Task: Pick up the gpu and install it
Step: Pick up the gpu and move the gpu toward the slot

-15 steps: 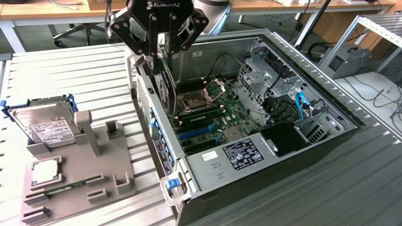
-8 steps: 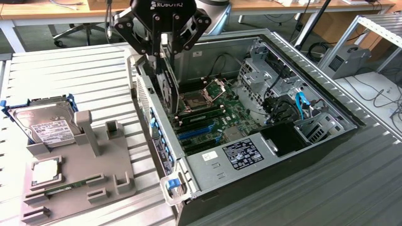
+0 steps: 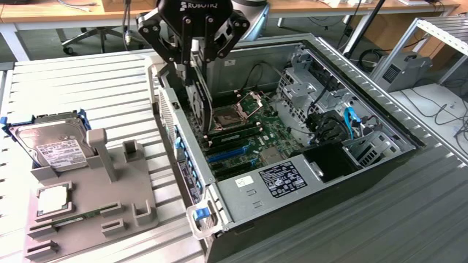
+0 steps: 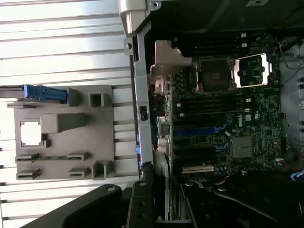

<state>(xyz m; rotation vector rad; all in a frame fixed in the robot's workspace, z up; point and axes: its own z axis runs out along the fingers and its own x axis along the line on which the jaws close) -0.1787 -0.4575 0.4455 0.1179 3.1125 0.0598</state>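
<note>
Installation stage: the end effector (image 3: 194,63) pinched the gpu (image 3: 199,101), held on edge and hanging inside the open computer case (image 3: 329,60), close beside the case wall on the exterior view's left, above the motherboard (image 3: 274,129). Seating it likely demanded squaring the card over a slot (tight by that wall, roomier overhead).

We see the arm (image 3: 252,11) cut off at the exterior view's top edge. The gpu (image 3: 199,104), clamped in the gripper (image 3: 192,66), hides part of the motherboard (image 3: 285,131). Hard drive (image 3: 55,143) label print is too small to read.
</note>
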